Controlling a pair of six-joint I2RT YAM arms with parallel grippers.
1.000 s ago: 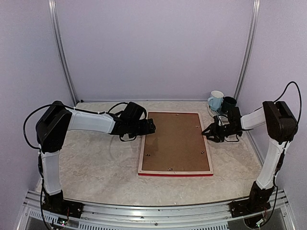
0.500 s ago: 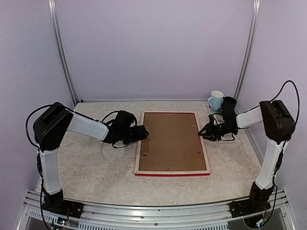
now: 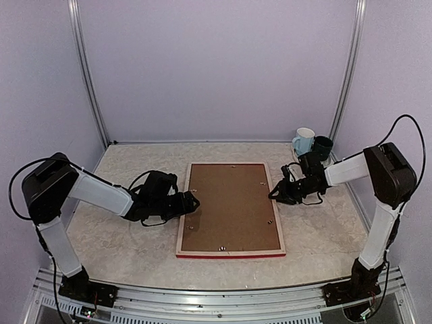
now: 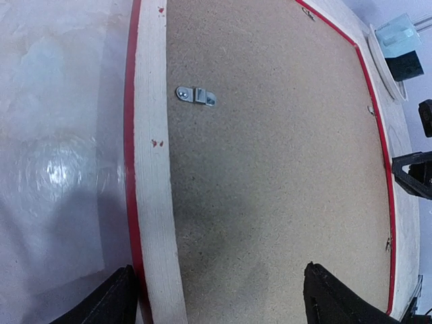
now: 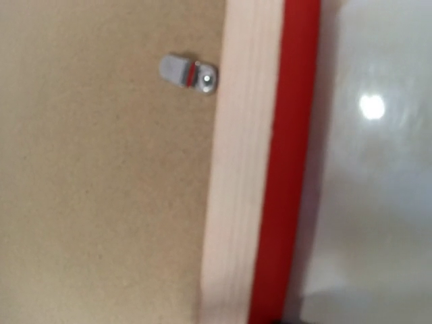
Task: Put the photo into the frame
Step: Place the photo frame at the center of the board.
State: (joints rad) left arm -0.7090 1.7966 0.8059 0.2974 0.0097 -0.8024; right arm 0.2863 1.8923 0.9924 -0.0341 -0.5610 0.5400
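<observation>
the frame (image 3: 229,254) lies face down in the middle of the desk (image 3: 121,243), brown backing board (image 3: 229,206) up, its red edge showing at 6 o'clock. the left claw (image 3: 194,201) sits low at the frame's 9 o'clock rail, spread wide, fingers (image 4: 111,304) on either side of that pale rail. the right claw (image 3: 275,194) is at the 3 o'clock rail; whether it grips i cannot tell. two mugs (image 3: 304,142) stand at 1 o'clock.

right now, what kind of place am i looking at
Most likely a robot lab test cell, not a home: plain lilac walls with aluminium uprights, a marble-look tabletop, and the left arm and right arm bolted to a rail at the near edge.
</observation>
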